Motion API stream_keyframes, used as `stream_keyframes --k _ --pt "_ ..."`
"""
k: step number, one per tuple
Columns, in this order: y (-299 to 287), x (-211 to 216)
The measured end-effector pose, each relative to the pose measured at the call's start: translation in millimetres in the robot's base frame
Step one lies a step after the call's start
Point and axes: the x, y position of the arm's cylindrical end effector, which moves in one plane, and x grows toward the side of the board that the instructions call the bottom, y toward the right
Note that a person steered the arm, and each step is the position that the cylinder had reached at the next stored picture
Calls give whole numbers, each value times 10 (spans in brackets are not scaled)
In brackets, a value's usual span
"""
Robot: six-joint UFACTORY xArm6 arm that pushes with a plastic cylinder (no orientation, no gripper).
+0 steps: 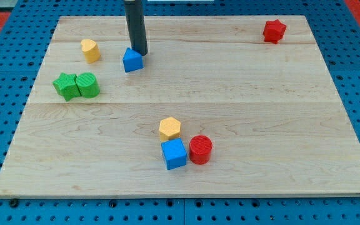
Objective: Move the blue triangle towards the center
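The blue triangle (pixel 132 60) lies on the wooden board (pixel 242 119) in the upper left part of the view. My tip (pixel 140 52) stands just above and to the right of it, touching or nearly touching its upper right edge. The dark rod rises from there out of the view's top.
A yellow block (pixel 90 50) lies left of the triangle. A green star (pixel 65 85) and a green cylinder (pixel 87 84) touch below it. A yellow hexagon (pixel 170 128), a blue cube (pixel 174 154) and a red cylinder (pixel 200 149) cluster at lower centre. A red star (pixel 274 30) sits top right.
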Motion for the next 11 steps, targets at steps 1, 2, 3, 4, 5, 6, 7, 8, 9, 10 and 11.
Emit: stream_keyframes --k 1,2,3,4,5,6,7,8,9,10,11 --pt "-31 0" --pt "-31 -337" --pt "-479 -321" --pt "-465 51" --pt "-43 460" --pt "-37 506" --pt "-37 480" --pt "-6 440" --pt "241 481" --pt "359 681" --pt "412 869"
